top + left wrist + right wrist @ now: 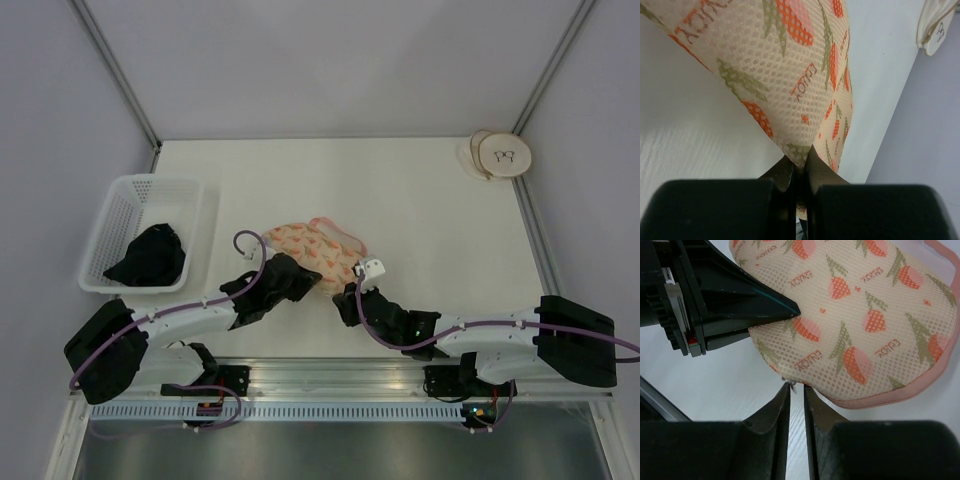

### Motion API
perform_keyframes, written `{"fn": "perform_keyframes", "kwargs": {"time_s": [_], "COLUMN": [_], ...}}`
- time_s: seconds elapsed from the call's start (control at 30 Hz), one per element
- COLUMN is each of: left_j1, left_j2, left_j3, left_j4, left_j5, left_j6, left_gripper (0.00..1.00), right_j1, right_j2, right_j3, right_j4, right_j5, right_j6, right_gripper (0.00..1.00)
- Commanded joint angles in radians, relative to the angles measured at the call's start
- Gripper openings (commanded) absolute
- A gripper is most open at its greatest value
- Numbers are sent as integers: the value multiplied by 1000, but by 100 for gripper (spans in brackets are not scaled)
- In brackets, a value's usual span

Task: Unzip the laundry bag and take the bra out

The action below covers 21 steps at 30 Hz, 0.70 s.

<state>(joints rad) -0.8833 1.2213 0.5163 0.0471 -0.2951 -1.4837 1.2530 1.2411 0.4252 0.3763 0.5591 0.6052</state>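
L gripper [799,161]: clenched on a fold of the laundry bag [300,238], mesh bunched betw the tips. My read: it's the anchor, it pins the near-left end so the bag can't slide when the zip gets pulled.

R gripper [796,389]: low at the bag's near edge, jaws nearly together w/ a slim gap. Small metal tab [791,384] sits right at the tips, prob the zip pull. Can't tell if it's actually pinched or just touching.

Bag is held up off the table [430,220], mid-table, betw the two grippers. Pink trim [890,401] runs along the far edge and gapes apart, so I'd say the zip is open.

Bra: not visible in any view. Presumably inside the bag, but the mesh is too dense to see thru.

Hard to make out:
- Zip teeth and pull shape are tiny and partly behind the R fingertips.
- Far side of the bag is cut off in both wrist views.
- In the top view the two wrists cover the bag's near edge, so the contact pts are hidden there.

Off to the side: white basket [112,205] far left w/ a black cloth [150,258] in it, and a round pale thing [500,155] at the far-right corner. Both well apart from the bag.
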Motion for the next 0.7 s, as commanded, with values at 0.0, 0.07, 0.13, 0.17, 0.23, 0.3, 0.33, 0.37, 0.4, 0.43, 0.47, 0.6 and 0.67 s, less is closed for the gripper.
{"fn": "perform_keyframes", "kwargs": {"time_s": [0.0,0.07,0.13,0.17,0.23,0.3,0.33,0.37,0.4,0.43,0.47,0.6,0.67], "left_j1": [-6,-9,-11,-11,-11,-9,-9,-11,-11,-11,-11,-9,-9], "left_j2": [-23,-16,-8,-3,7,14,14,14,12,11,9,4,6], "left_j3": [-19,-21,-21,-21,-24,-22,-22,-22,-21,-21,-22,-32,-32], "left_j4": [83,89,114,122,152,166,169,171,172,172,166,162,158], "left_j5": [51,57,63,73,82,97,100,105,108,108,106,103,96], "left_j6": [-55,-56,-52,-56,-56,-55,-55,-53,-52,-46,-46,-44,-29], "left_gripper": [2,2,2,2,2,2,2,2,2,2,2,2,2], "right_j1": [0,2,0,2,0,2,0,2,2,-1,-1,-3,-1], "right_j2": [1,-2,4,9,29,49,55,58,64,66,64,32,17], "right_j3": [11,7,9,9,18,20,18,17,17,20,20,24,29], "right_j4": [52,50,50,55,56,59,62,68,73,75,70,43,-2], "right_j5": [27,16,5,-2,-28,-33,-27,-27,-27,-24,-7,22,33], "right_j6": [-2,1,4,4,1,2,4,2,2,1,-2,-5,-7], "right_gripper": [22,25,25,27,34,34,34,34,34,33,30,1,0]}}
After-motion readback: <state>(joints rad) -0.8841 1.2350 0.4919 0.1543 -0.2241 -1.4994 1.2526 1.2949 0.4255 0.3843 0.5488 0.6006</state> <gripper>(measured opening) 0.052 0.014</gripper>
